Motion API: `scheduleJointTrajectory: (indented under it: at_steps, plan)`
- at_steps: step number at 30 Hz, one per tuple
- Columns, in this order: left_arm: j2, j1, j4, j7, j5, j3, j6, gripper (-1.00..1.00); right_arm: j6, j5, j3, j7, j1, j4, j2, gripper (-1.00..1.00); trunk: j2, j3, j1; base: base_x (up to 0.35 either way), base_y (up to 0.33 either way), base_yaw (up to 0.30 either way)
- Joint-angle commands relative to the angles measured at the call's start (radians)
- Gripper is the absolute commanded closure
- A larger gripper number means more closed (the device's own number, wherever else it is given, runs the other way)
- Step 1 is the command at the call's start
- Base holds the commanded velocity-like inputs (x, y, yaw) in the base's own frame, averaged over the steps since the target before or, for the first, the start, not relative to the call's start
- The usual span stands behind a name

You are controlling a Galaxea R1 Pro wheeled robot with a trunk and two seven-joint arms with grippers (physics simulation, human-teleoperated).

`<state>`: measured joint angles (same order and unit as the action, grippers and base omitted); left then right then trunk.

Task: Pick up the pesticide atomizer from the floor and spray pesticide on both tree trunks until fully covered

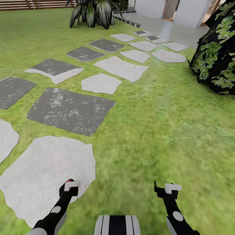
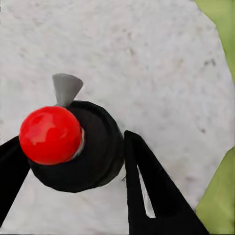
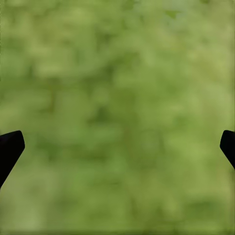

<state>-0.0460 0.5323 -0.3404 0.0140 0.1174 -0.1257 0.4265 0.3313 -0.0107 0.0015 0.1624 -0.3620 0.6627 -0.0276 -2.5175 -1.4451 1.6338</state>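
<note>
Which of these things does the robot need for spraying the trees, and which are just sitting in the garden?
Needed:
- pesticide atomizer, red-topped, between the left gripper fingers

Just there:
- lawn of the garden
- stepping stones
- spiky plant
- dark leafy bush
- right gripper, open over grass

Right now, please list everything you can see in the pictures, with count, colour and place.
atomizer: one, black body, red top, grey nozzle; between the left hand's fingers, over a pale stone.
stepping stones: many, dark grey and pale grey; path across the lawn toward the house.
lawn: green, all around.
palm plant: one, dark green; far end of path.
bush: one, black and green; right edge.
house: white; far right.
fence: brown; far left.
left hand: black, around the atomizer.
right hand: black, open, above grass.
</note>
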Motion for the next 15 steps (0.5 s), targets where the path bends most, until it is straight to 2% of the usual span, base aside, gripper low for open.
scheduleJointTrajectory:
  at_steps: [1, 15]
  plan:
    - [0.000, 0.000, 0.000, 0.001, 0.002, 0.000, 0.000, 1.00, 0.000, 0.000, 0.000, 0.000, 0.000, 0.000, 0.000, -1.00, 0.000, 0.000, 0.000, 0.000, 0.000, 0.000]
    - [0.000, 0.000, -0.005, 0.001, 0.002, 0.000, 0.000, 1.00, 0.000, 0.000, 0.000, 0.000, 0.000, 0.000, 0.000, -1.00, 0.000, 0.000, 0.000, 0.000, 0.000, 0.000]
